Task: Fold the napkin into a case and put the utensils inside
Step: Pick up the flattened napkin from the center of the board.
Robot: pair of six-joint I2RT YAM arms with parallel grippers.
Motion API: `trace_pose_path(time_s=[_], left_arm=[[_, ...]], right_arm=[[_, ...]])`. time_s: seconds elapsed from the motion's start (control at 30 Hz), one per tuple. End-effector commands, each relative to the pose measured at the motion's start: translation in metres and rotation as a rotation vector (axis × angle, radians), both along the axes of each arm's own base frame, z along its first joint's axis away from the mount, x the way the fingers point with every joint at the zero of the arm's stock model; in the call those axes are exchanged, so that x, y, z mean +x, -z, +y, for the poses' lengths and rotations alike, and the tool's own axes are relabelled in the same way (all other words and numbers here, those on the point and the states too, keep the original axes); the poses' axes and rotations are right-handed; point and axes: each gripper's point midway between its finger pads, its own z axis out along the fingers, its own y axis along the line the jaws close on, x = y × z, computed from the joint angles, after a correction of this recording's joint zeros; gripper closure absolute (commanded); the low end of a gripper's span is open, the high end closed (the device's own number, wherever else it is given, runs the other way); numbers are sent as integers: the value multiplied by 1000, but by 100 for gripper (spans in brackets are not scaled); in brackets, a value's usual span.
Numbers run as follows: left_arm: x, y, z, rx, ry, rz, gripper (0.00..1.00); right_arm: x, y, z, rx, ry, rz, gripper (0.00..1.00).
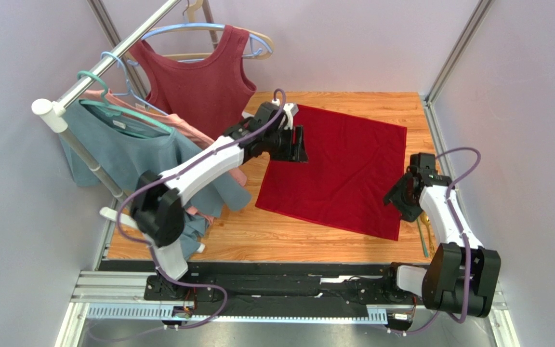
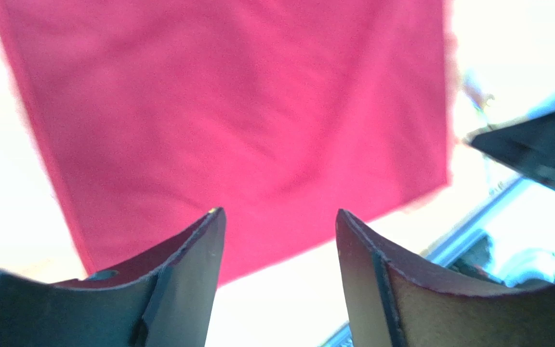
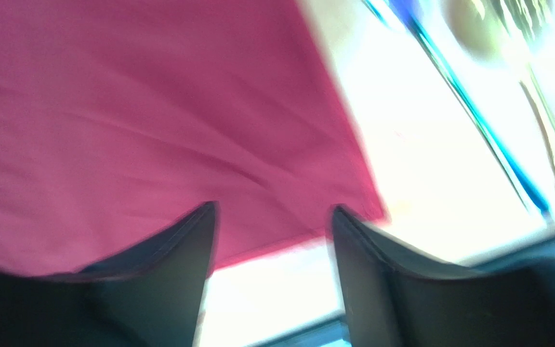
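The left gripper point(image 1: 297, 147) stands wide with nothing between its fingers point(image 2: 190, 267), poised at the left edge of the napkin point(image 1: 340, 170). The right gripper point(image 1: 401, 200) is wide too and holds nothing. It is at the napkin's right edge, toward the near corner. Neither touches the cloth.

There is one napkin, a crimson square lying flat and unfolded on the wooden table point(image 1: 295, 238), turned slightly askew.

The utensils point(image 1: 423, 238) lie on the table just right of the napkin, beside the right arm. From above they are a small gold round end and a slim green handle. The right wrist view also shows a blurred gold round shape, perhaps a spoon bowl, and a slim handle. Their count is unclear.

Only the top view shows the rail point(image 1: 99, 65) at the left. A maroon top point(image 1: 204, 83), a blue-grey shirt point(image 1: 125, 148) and a pink garment point(image 1: 186, 126) hang from it, three in all.
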Motion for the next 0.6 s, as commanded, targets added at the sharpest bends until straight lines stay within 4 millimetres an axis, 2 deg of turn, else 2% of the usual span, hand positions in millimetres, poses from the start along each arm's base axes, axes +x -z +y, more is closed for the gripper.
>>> trace_pose_path(time_s=[0.0, 0.03, 0.07, 0.1, 0.17, 0.23, 0.4, 0.57], left_arm=[[-59, -32, -10, -115, 7, -46, 36], [-72, -22, -8, -110, 23, -38, 36], [-83, -35, -6, -132, 39, -65, 36], [-93, -35, -8, -127, 63, -74, 36], [-105, -36, -5, -128, 91, -79, 37], [-112, -32, -2, -112, 117, -75, 37], [-112, -31, 4, -87, 134, -105, 40], [-112, -33, -1, -110, 145, -98, 40]], right_arm=[[-33, 8, 6, 61, 80, 59, 44], [-37, 9, 6, 79, 112, 74, 47], [-42, 12, 3, 100, 169, 92, 53], [-48, 18, -1, 94, 201, 123, 53], [-64, 35, -4, 117, 271, 186, 54], [-73, 48, -2, 142, 298, 218, 55], [-78, 52, -21, 48, 372, 223, 56], [-76, 59, -23, 50, 369, 244, 53]])
